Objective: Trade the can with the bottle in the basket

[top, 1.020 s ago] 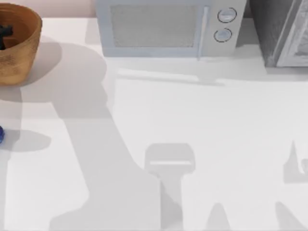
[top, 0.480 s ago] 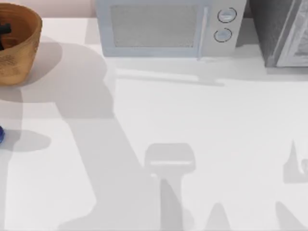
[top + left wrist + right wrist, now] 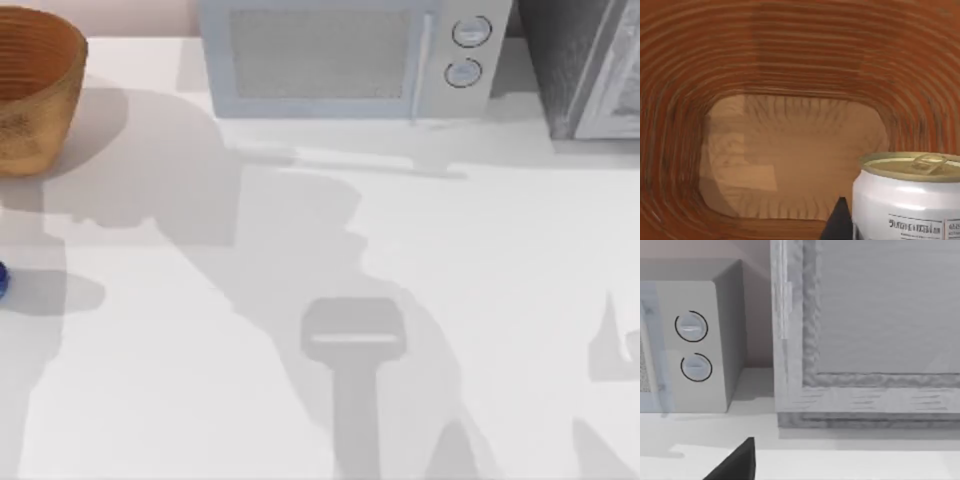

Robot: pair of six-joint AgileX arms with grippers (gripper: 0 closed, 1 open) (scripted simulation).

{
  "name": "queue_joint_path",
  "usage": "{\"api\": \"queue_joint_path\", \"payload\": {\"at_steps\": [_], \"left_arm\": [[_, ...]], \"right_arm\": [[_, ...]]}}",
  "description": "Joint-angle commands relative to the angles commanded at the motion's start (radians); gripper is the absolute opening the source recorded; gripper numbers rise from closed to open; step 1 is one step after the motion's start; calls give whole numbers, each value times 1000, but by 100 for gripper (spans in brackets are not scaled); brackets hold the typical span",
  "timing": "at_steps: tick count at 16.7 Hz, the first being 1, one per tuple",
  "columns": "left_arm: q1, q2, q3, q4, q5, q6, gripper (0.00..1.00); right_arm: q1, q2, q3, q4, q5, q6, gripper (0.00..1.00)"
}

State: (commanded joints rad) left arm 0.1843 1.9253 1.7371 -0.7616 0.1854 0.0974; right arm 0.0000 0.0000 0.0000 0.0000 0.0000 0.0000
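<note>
Above the basket [image 3: 790, 60] the can [image 3: 907, 200] hangs; our left jaws hold it.

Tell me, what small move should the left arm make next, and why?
Probably carry the can up and away from the basket, to set it down on the table. In the left wrist view the can stands upright and close to the camera, with the ribbed walls all around and the bare wooden floor beyond. That suggests it is lifted out of the basket but not yet set down.
</note>
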Motion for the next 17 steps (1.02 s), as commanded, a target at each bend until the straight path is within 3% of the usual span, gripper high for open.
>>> {"api": "queue_joint_path", "payload": {"at_steps": [11,17], "left_arm": [[-119,-1306,-1147,534,-142,-76,0],[-170,-1796,-1609,715,-180,-96,0]], "right_arm": [[0,0,0,0,0,0,100],[0,0,0,0,0,0,100]]}}
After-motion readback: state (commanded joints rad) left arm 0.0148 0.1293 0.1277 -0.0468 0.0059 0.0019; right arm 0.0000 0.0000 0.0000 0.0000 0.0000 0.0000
